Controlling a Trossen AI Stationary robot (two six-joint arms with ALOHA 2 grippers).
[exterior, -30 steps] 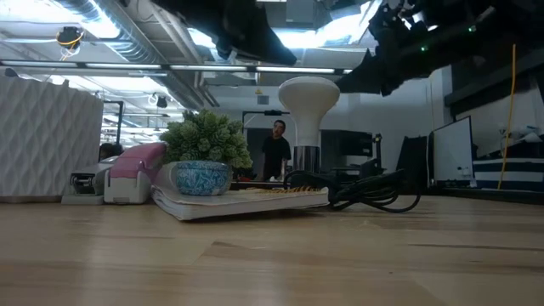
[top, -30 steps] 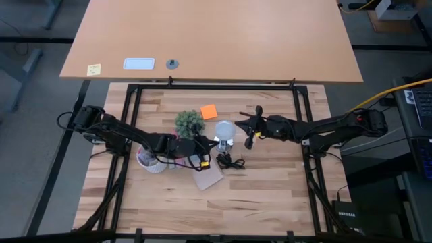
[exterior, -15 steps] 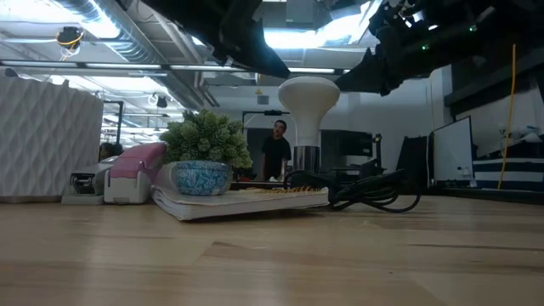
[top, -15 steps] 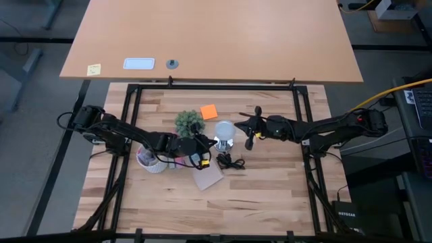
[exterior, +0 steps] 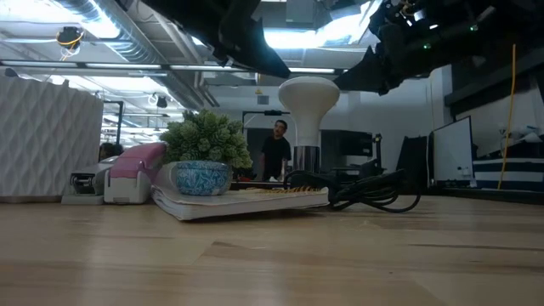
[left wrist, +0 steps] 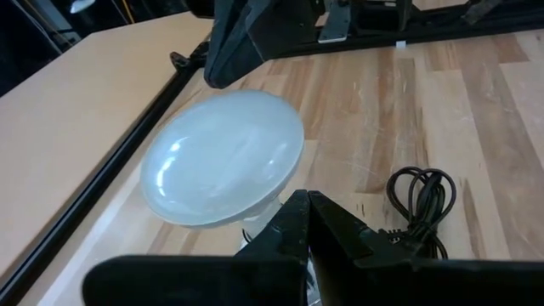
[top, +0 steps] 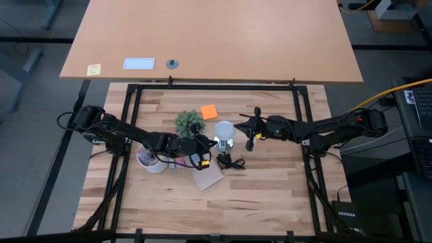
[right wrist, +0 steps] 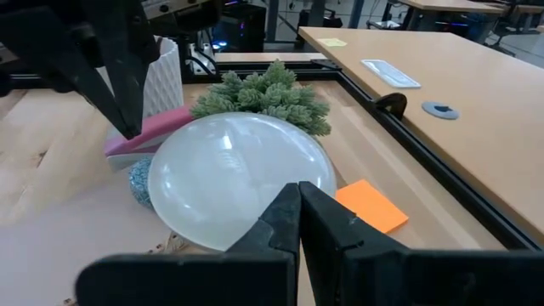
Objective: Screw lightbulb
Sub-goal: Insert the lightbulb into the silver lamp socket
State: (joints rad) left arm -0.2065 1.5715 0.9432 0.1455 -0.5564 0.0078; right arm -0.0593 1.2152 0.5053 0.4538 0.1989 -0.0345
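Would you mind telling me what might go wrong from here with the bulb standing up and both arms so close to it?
1. The lightbulb stands upright in its socket, top-heavy; a sideways nudge from the right hand or left hand might tip it.
2. The black cord lies coiled beside the base; a hand coming low could snag it and drag the socket.
3. The potted plant sits close, so the left arm could brush it.

Frosted white glass lightbulb point(left wrist: 223, 158) looks smooth and semi-glossy, light butcher-block wood table point(top: 270, 182) is matt, black rubbery cord point(left wrist: 422, 197) coiled.

Lightbulb point(left wrist: 223, 157) base behind left tool point(left wrist: 308, 223)
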